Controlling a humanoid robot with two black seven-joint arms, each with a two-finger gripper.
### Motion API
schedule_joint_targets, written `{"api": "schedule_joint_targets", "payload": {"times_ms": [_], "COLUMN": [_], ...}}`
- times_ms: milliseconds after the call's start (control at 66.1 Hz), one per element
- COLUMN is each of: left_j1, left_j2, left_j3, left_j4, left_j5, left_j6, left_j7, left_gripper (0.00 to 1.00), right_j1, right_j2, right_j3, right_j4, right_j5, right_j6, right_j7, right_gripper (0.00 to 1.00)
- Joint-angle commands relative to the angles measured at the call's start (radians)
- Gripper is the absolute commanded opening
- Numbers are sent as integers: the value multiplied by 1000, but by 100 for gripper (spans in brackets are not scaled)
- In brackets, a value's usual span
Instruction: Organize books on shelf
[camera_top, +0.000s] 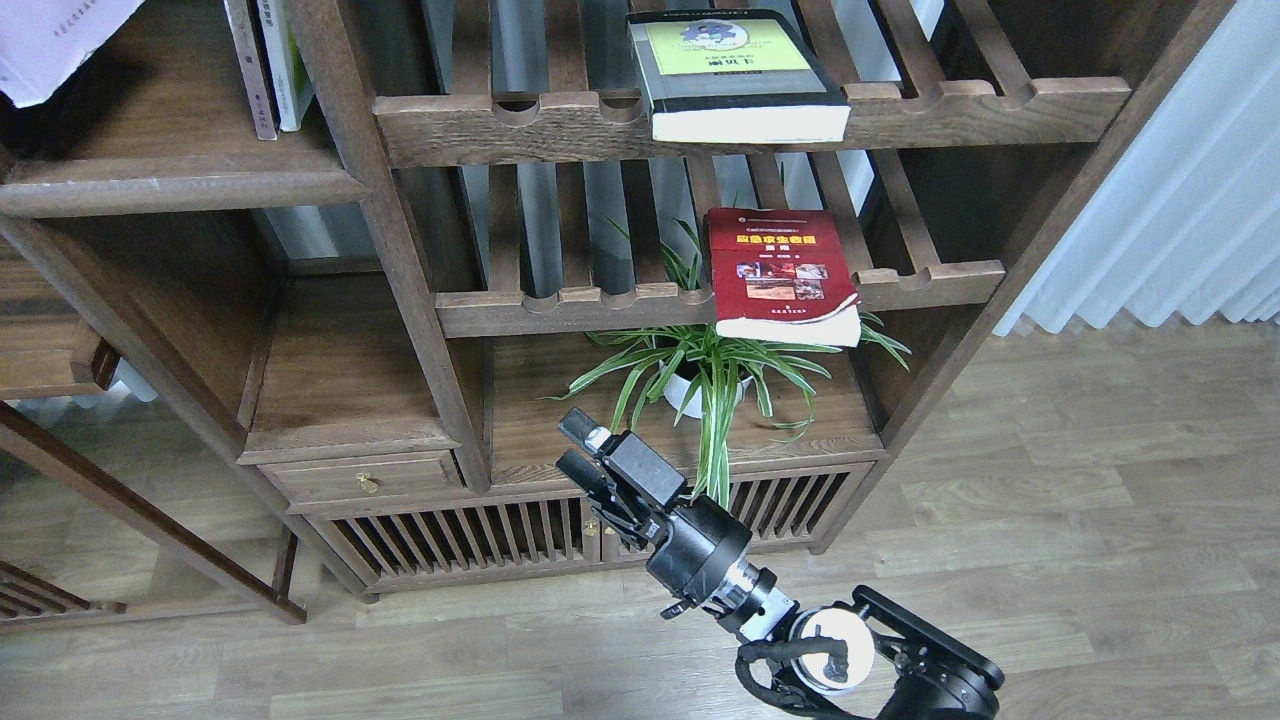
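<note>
A thick black book with a yellow-green cover panel lies flat on the upper slatted rack, overhanging its front rail. One rack lower, a red paperback with cover photos lies flat and also juts over the rail. A pale lavender-white paperback shows at the top left corner, tilted above the solid dark-brown shelf; what holds it is out of view. My right gripper hangs low before the cabinet, below the plant, open and empty. The left gripper is out of view.
Two thin books stand upright at the shelf's right end against the post. A potted spider plant fills the bay under the red book. Below are a drawer and slatted doors. A white curtain hangs at the right.
</note>
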Motion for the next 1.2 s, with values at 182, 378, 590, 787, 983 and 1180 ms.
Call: {"api": "schedule_joint_targets", "payload": {"times_ms": [182, 378, 590, 787, 983, 1180], "left_j1": [-16, -40, -60, -71, -66, -65], "left_j2": [-64, -143, -223, -249, -258, -300], "left_j3": [-16, -27, -39, -36, -22, -10], "left_j4": [55, 132, 199, 255, 285, 325], "left_j5": [167, 264, 328, 353, 370, 373], "left_j6": [9, 3, -4, -64, -72, -83], "left_j7": [73, 52, 52, 52, -2, -36], "left_gripper": [1, 2, 2, 3, 4, 4], "right_j1": [-5, -16, -23, -23, -23, -25], "right_j2": [0, 0, 0, 0, 0, 0], "right_j3": [-3, -4, -4, -4, -3, -3], "right_j4": [12, 18, 21, 22, 22, 22], "right_j5": [-1, -2, -19, -19, -19, -19], "right_j6": [0, 0, 0, 0, 0, 0], "right_j7": [0, 0, 0, 0, 0, 0], "right_gripper": [98, 98, 98, 98, 98, 98]}}
